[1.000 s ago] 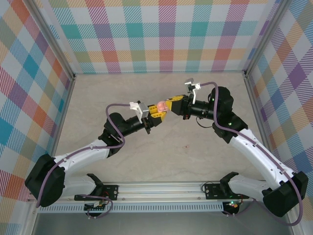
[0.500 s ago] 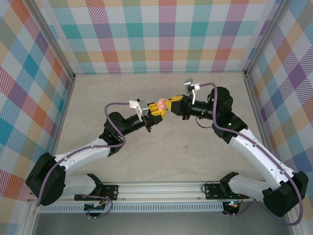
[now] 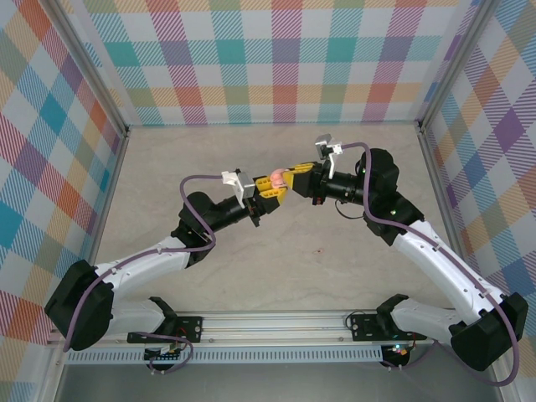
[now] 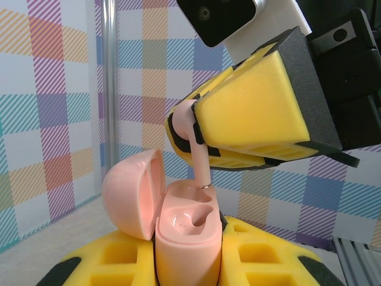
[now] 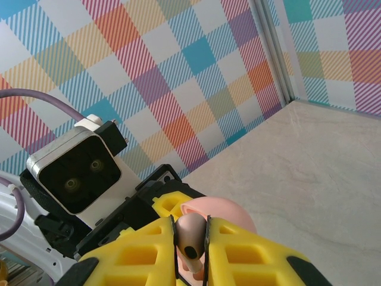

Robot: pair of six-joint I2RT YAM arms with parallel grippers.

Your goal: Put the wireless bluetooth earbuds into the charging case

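The charging case [image 4: 187, 238] is pale pink and stands upright between my left gripper's [image 4: 187, 262] yellow fingers [image 4: 113, 262], lid [image 4: 132, 193] swung open to the left. My right gripper [image 5: 191, 250] is shut on a pink stemmed earbud [image 4: 199, 158], whose metal-ringed stem tip rests at the mouth of the case's far socket. The near socket shows bare glossy plastic. In the top view both grippers meet mid-air above the table's middle, left gripper [image 3: 265, 199] below the right gripper [image 3: 289, 180], the pink case [image 3: 274, 179] between them. In the right wrist view the earbud [image 5: 191, 238] sits pinched in front of the lid [image 5: 226, 211].
The beige table [image 3: 335, 251] is walled by plaid panels [image 3: 276, 59] at the back and on both sides. The left arm's wrist camera housing [image 5: 74, 173] sits close in front of the right gripper. A metal rail [image 3: 276, 322] runs along the near edge.
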